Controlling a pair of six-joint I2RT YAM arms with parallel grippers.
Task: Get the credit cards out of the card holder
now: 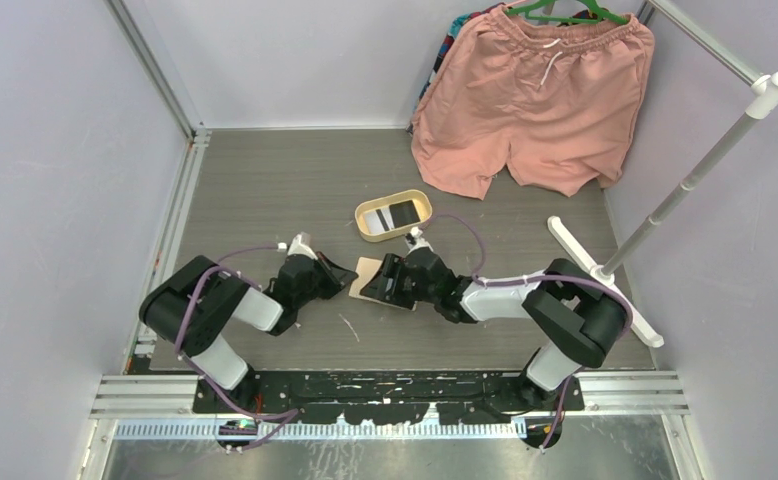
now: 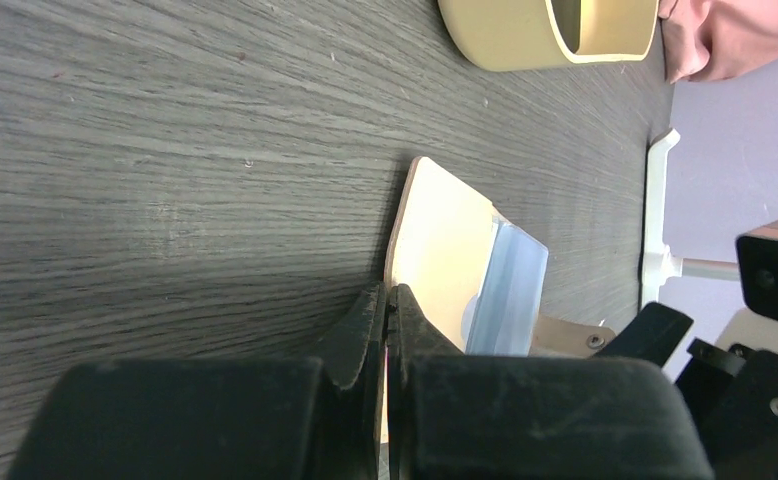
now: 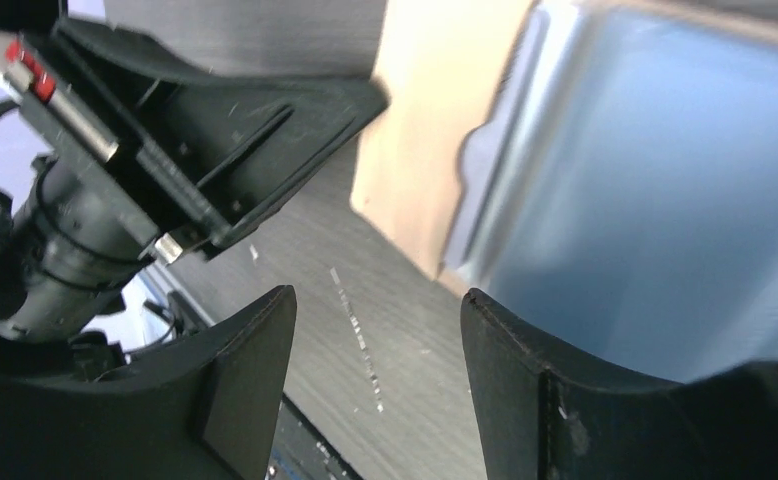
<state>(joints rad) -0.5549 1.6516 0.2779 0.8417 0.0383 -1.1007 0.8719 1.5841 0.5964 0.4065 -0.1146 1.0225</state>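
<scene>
My left gripper (image 2: 387,330) pinches shut on the tan card holder (image 2: 445,235) at its edge, my right gripper (image 3: 375,300) stands spread just beside its blue-grey lining, blurred up close, all on the dark wood-grain table (image 1: 265,190) between pale lilac walls (image 1: 65,150), a dark credit card (image 1: 399,213) in the oval tray (image 1: 385,236) behind; pocket contents unreadable.

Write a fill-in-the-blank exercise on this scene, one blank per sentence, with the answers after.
1. The left gripper is shut on the beige ____.
2. On the right gripper the jaws stand ____.
3. A dark card lies in the oval ____.
4. The shorts at the back are ____.
Missing: card holder; open; tray; pink.
</scene>
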